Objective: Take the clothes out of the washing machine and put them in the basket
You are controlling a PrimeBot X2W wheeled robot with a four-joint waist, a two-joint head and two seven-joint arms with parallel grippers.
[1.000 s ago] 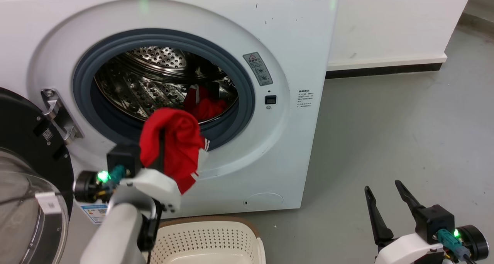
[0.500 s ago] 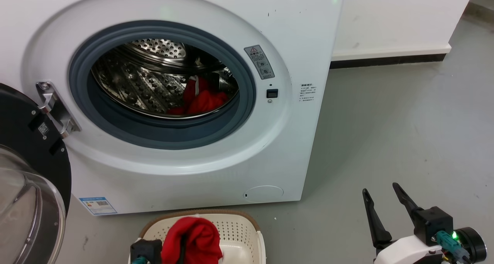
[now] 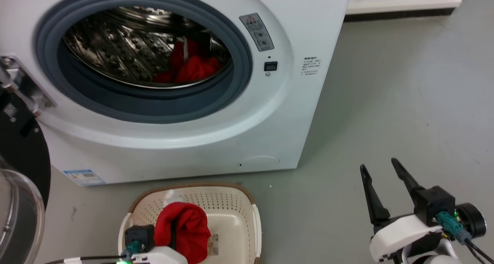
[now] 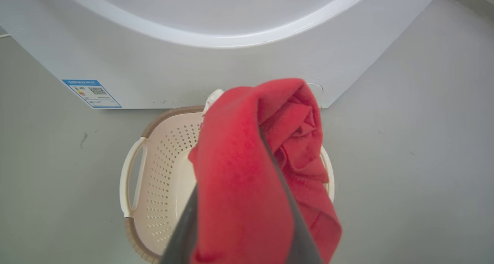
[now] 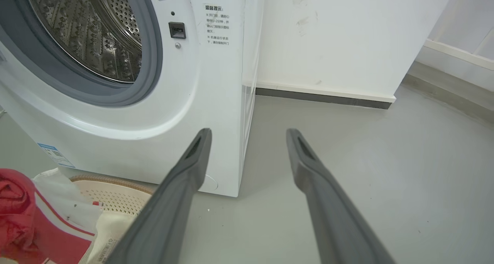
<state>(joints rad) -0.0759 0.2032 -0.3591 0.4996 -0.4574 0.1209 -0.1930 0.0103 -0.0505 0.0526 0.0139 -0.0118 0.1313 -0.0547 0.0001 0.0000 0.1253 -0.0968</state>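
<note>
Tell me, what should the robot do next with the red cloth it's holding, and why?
Probably open the left gripper and let go. It is shut on the red garment, which hangs right over the open middle of the basket, so it should drop inside. More red clothes lie in the washing machine drum, and the right gripper is open and holds nothing.

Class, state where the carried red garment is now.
In the head view, lower left: the red garment hangs from the left gripper over the basket.
</note>
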